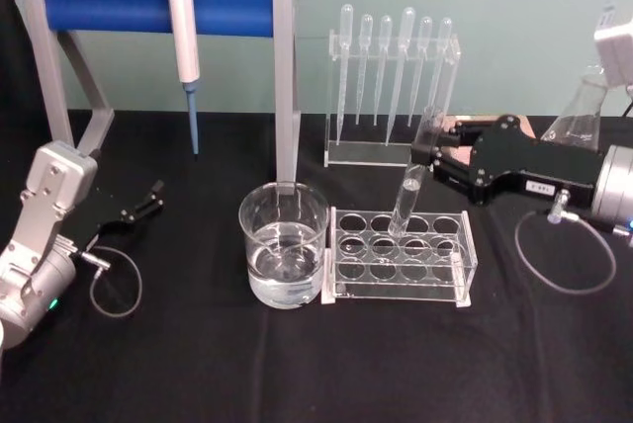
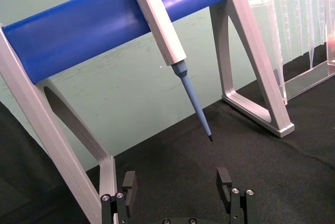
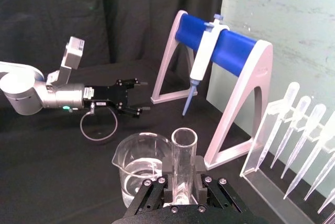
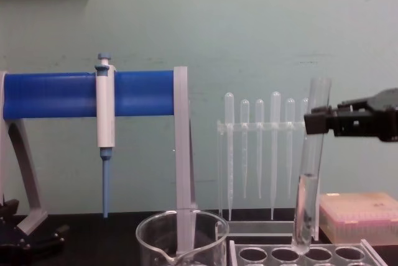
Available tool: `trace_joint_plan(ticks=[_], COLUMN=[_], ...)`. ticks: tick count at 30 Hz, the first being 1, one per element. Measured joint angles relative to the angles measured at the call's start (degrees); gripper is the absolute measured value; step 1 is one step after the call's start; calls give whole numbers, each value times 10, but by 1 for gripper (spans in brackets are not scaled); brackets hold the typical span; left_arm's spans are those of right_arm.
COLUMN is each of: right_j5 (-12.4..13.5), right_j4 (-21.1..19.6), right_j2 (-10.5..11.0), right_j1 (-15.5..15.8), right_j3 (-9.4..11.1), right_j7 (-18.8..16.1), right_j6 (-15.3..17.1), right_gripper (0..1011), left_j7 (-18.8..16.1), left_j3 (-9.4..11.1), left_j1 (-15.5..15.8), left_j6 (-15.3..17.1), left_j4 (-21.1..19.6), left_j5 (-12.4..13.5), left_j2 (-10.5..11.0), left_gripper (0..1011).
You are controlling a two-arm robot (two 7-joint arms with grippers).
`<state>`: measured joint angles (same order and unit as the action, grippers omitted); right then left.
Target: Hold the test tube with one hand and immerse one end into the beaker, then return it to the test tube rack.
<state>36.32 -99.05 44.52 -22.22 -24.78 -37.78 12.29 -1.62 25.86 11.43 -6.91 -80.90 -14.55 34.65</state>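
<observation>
The two black fingers (image 3: pixel 166 167) of the right gripper (image 1: pixel 425 153) are clamped on the test tube (image 4: pixel 309 173) a little below its open rim. The tube hangs slightly tilted, its round bottom just over the holes of the clear test tube rack (image 1: pixel 396 290). The water-filled beaker (image 1: pixel 284 245) stands just beside the rack's left end, while the left gripper (image 1: pixel 148 198) hovers well apart over the black table (image 1: pixel 297 364), fingers spread and empty.
</observation>
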Motion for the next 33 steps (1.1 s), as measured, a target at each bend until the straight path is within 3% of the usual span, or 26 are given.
trace_joint_plan(ticks=[18,33], right_j5=[15,19], right_j4=[-14,-12], right_j2=[19,24], right_j1=[-38,-39], right_j3=[-13,-22], right_j7=[11,18], right_j6=[16,26], right_gripper=[242,242], left_j7=[0,0], left_j3=[0,0], left_j1=[0,0], left_j6=[0,0], left_j4=[0,0], left_j5=[0,0], left_j2=[0,0], left_gripper=[1000,1000])
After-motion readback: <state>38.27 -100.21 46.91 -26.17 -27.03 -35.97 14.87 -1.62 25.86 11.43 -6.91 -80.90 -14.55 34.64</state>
